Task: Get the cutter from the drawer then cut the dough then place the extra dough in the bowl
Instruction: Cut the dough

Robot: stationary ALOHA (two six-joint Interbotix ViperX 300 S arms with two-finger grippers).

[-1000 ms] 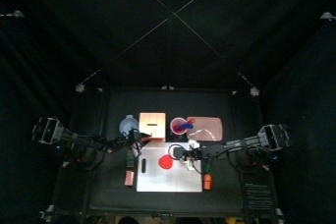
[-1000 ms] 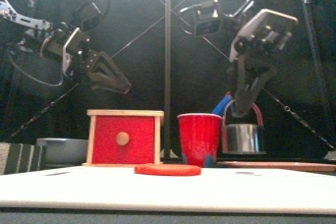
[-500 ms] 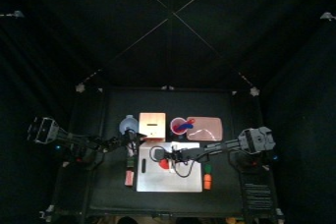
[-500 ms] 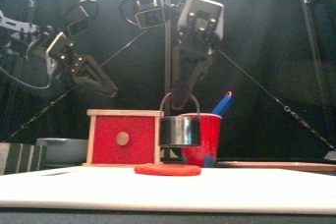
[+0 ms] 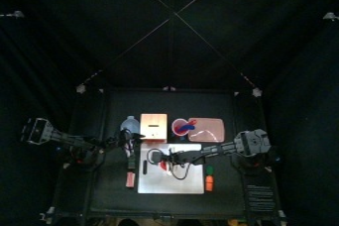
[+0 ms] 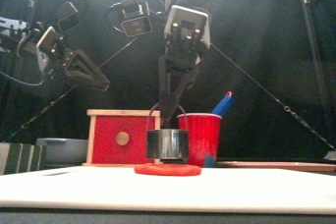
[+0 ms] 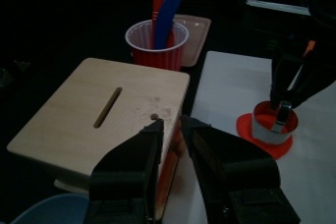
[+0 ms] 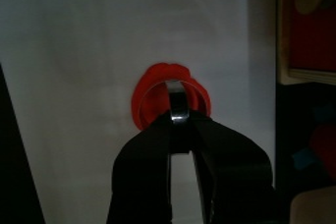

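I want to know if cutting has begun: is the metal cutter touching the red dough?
Not touching. The front view shows the cutter held over the dough with a small gap between them.

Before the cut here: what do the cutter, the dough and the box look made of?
The cutter looks like shiny metal; it reflects light. The dough is matte red, probably soft putty, pressed into a flat disc. The box is pale, matte wood, with a drawer front apparently painted red.
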